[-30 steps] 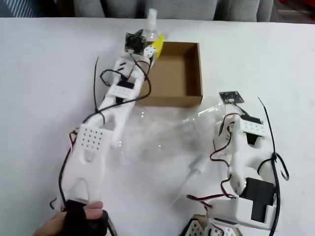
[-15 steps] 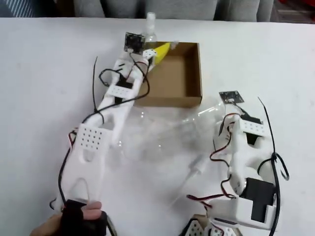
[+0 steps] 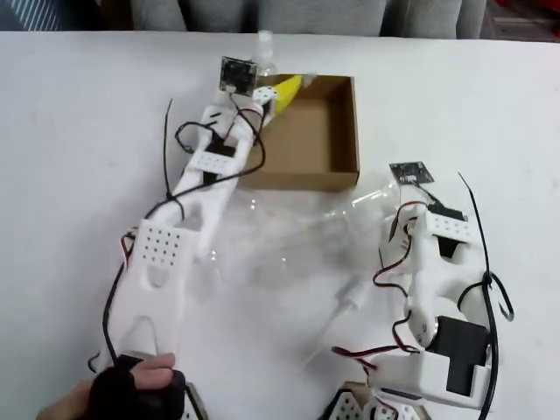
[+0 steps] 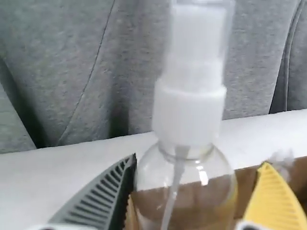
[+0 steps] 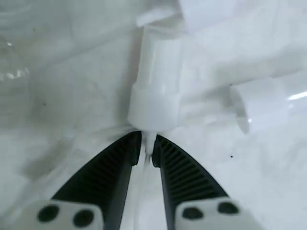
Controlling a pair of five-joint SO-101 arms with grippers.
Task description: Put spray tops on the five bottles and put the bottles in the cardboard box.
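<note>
My left hand (image 4: 196,165) is open around the bottle (image 4: 184,189), probably light and slippery, at the cardboard box (image 3: 306,179) near the surface's (image 3: 87,114) far edge; my right hand (image 5: 147,143) pinches a spray top's (image 5: 156,91) bendy tube.

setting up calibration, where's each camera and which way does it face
high view: above the table, facing down; both arms show.
left wrist view: on left arm, facing its claw and a capped bottle.
right wrist view: on right arm, facing down; its claw pinches a spray top.
shared: high and left wrist views show that bottle.
</note>
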